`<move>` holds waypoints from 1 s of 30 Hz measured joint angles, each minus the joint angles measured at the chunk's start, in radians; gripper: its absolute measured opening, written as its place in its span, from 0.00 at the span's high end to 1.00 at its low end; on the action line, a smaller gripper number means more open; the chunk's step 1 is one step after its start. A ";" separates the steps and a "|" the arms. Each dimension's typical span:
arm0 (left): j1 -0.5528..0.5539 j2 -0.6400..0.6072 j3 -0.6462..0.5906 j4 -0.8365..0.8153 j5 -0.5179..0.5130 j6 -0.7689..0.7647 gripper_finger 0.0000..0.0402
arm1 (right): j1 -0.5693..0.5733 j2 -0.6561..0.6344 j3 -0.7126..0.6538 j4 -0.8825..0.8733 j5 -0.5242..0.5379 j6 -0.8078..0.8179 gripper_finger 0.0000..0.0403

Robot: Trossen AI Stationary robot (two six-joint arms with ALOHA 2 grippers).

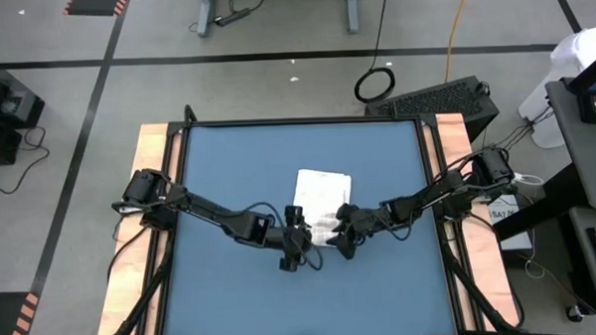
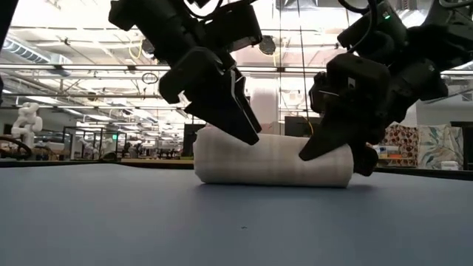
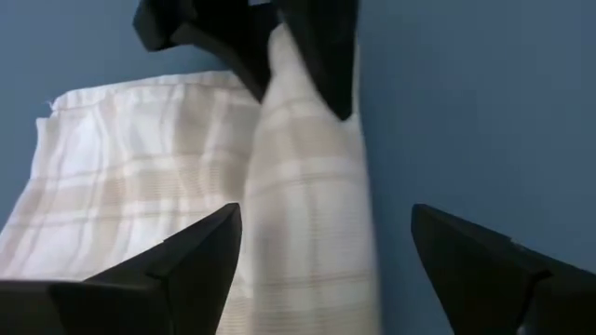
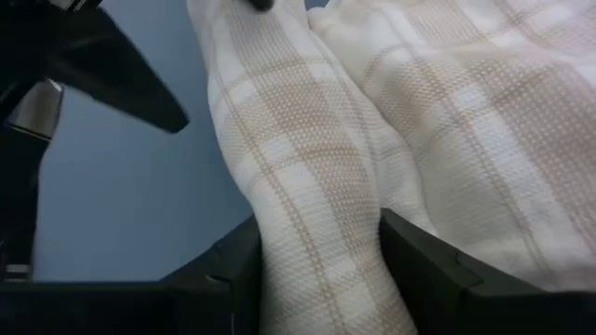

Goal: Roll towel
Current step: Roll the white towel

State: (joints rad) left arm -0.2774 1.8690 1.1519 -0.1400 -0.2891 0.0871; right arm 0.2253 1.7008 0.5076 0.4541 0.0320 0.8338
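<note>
Near the middle of the blue table (image 1: 233,289), the towel (image 1: 323,191) lies partly rolled: a flat, unrolled stretch reaches toward the far edge, and a roll sits at its near end. The roll's long axis runs left to right across the table, from one gripper to the other.

From above, the two arms cover most of the roll, and only the flat part shows plainly. The low view gives the roll (image 2: 273,157) itself: a squat white cylinder lying on the table, seen side-on, with the flat part hidden behind it. The wrist views show the beige plaid weave and the fold where the roll meets the flat cloth.

At the roll's left end is the left gripper (image 3: 326,256), its fingers (image 3: 200,251) spread wide on either side of the roll and, in its own wrist view, clear of the cloth. In the low view its tips (image 2: 240,122) point down at the top of that end.

At the right end, the right gripper (image 4: 317,256) has its fingers (image 4: 424,256) drawn in narrow against both sides of the roll, gripping the towel. In the low view it (image 2: 336,148) reaches down to the table at that end.
</note>
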 joint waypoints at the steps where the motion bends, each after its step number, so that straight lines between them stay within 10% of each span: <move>1: -0.009 0.000 0.000 -0.001 -0.001 -0.001 0.21 | -0.004 0.000 0.000 0.003 -0.006 0.004 0.57; 20: -0.049 0.068 0.003 -0.004 -0.190 0.032 0.21 | -0.018 0.000 -0.001 0.008 -0.039 0.023 0.57; 30: 0.039 0.109 0.003 -0.026 0.019 -0.023 0.34 | -0.018 -0.008 -0.002 0.004 -0.037 0.023 0.56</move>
State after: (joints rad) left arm -0.2381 1.9781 1.1550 -0.1662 -0.2703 0.0645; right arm 0.2077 1.6925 0.5060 0.4585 -0.0051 0.8566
